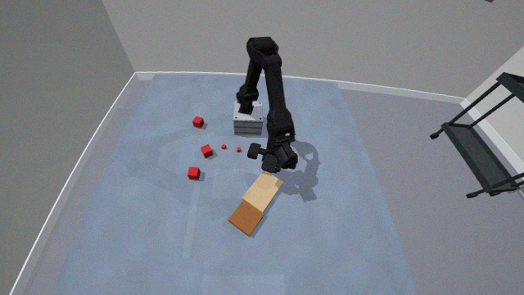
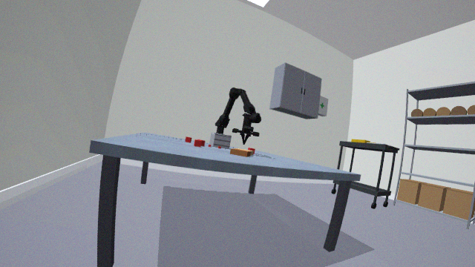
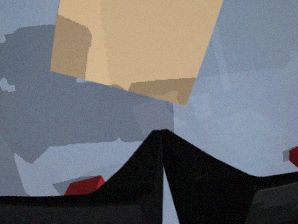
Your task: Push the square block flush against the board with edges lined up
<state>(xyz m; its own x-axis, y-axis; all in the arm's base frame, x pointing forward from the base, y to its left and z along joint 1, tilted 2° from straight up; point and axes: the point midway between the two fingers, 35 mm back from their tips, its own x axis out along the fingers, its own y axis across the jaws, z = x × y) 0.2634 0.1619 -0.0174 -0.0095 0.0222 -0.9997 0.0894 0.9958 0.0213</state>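
The pale tan board (image 1: 263, 192) (image 3: 135, 45) lies flat on the table. The orange-brown square block (image 1: 246, 217) (image 2: 240, 152) lies flat against the board's near end in the top view, with no gap visible. Their long edges look nearly in line; a very small offset cannot be ruled out. The block is outside the wrist view. My gripper (image 2: 244, 142) (image 3: 160, 136) is shut and empty. Its tips are above the table, off the board's far end and not touching it. In the top view the fingertips are hidden by the hand.
Red cubes (image 1: 198, 122) (image 1: 206, 151) (image 1: 193, 173) and two tiny red cubes (image 1: 223, 146) (image 1: 239, 150) lie left of the arm. Another red cube (image 2: 251, 150) is partly hidden behind the hand. A grey layered box (image 1: 248, 126) stands at the arm's base.
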